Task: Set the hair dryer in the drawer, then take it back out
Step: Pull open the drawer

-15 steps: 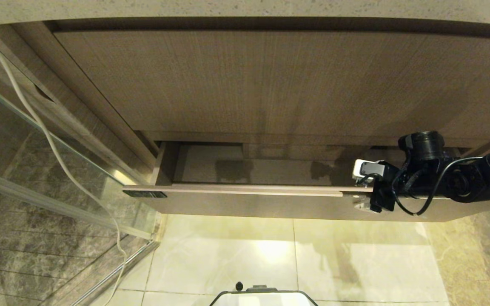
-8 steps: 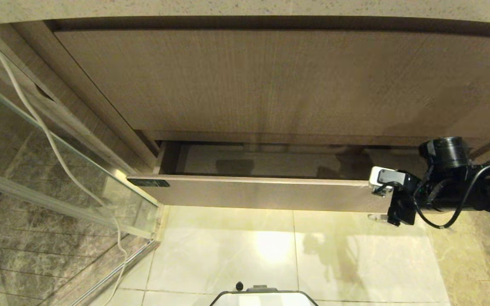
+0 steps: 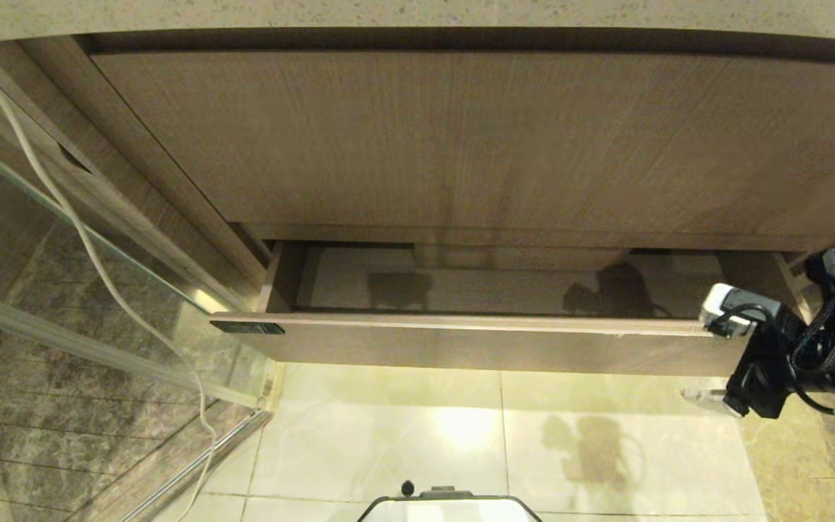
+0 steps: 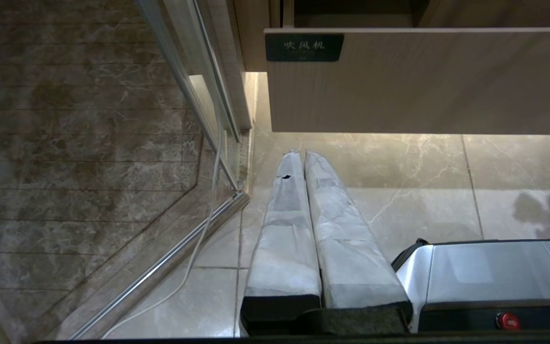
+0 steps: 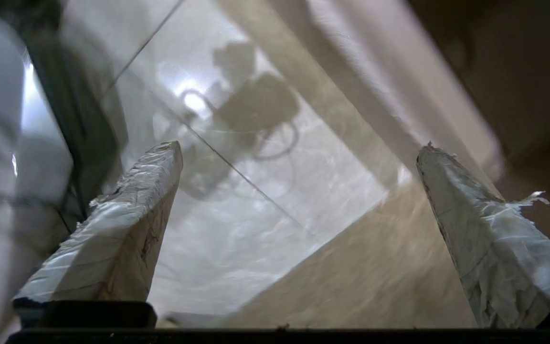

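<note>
The drawer (image 3: 461,348) stands pulled out under the taller wood-grain panel. What shows of its light-brown floor holds only shadows. In the left wrist view the drawer (image 4: 423,81) shows its front with a dark label (image 4: 303,47). The hair dryer is out of view in every frame. My right gripper (image 3: 711,355) hangs at the right end of the drawer front, over the floor. In its own view the right gripper (image 5: 299,148) is open wide with nothing between the taped fingers. My left gripper (image 4: 302,154) is parked, shut, pointing at the floor tiles.
A glass shower partition (image 3: 98,290) with a metal floor rail stands at the left, and a white cord (image 3: 84,239) hangs along it. The tall cabinet panel (image 3: 461,138) and stone counter edge (image 3: 388,14) are above the drawer. My base (image 3: 454,509) sits on pale tiles.
My right gripper has swung right and toward me, from the drawer's front rim to its right end. The drawer front slid in a little, then back out.
</note>
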{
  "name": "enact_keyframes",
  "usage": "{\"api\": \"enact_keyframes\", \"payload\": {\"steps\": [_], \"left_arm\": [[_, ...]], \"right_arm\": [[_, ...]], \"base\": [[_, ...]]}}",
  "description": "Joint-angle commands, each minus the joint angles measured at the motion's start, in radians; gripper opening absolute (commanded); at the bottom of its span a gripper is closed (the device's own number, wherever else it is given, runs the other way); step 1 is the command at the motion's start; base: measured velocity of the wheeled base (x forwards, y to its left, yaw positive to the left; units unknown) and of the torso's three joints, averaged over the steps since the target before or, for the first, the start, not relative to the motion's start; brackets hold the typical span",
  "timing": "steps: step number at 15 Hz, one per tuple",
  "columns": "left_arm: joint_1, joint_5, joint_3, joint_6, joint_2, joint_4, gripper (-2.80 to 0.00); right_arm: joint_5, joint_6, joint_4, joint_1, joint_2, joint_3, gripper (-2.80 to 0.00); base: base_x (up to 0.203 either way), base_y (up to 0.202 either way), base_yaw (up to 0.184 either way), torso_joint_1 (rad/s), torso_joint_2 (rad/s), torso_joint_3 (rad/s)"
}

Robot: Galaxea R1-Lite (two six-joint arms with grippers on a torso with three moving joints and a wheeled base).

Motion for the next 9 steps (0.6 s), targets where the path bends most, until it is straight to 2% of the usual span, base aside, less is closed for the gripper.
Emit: {"api": "enact_keyframes", "payload": {"steps": [1, 3, 5, 6, 7, 8, 9], "left_arm": [[0.0, 0.0, 0.002, 0.0, 0.0, 0.0, -2.8], [0.0, 0.0, 0.002, 0.0, 0.0, 0.0, -2.8], [0.0, 0.0, 0.002, 0.0, 0.0, 0.0, -2.8], [0.0, 0.0, 0.002, 0.0, 0.0, 0.0, -2.8], [0.0, 0.0, 0.002, 0.0, 0.0, 0.0, -2.8], [0.0, 0.0, 0.002, 0.0, 0.0, 0.0, -2.8], [0.0, 0.0, 0.0, 0.0, 0.0, 0.0, -2.8]], "right_arm": [[0.002, 0.185, 0.027, 0.0, -0.08, 0.008, 0.0], [-0.004, 0.248, 0.073, -0.006, -0.148, 0.014, 0.0], [-0.012, 0.263, 0.115, -0.03, -0.209, 0.012, 0.0], [-0.017, 0.261, 0.157, -0.042, -0.248, 0.004, -2.8], [-0.043, 0.26, 0.219, -0.048, -0.276, -0.018, -2.8], [-0.113, 0.261, 0.245, -0.05, -0.303, -0.027, -2.8], [-0.216, 0.263, 0.264, -0.05, -0.332, -0.032, -2.8]], "base": [[0.0, 0.0, 0.0, 0.0, 0.0, 0.0], [0.0, 0.0, 0.0, 0.0, 0.0, 0.0], [0.0, 0.0, 0.0, 0.0, 0.0, 0.0], [0.0, 0.0, 0.0, 0.0, 0.0, 0.0], [0.0, 0.0, 0.0, 0.0, 0.0, 0.0], [0.0, 0.0, 0.0, 0.0, 0.0, 0.0], [0.0, 0.0, 0.0, 0.0, 0.0, 0.0]]}}
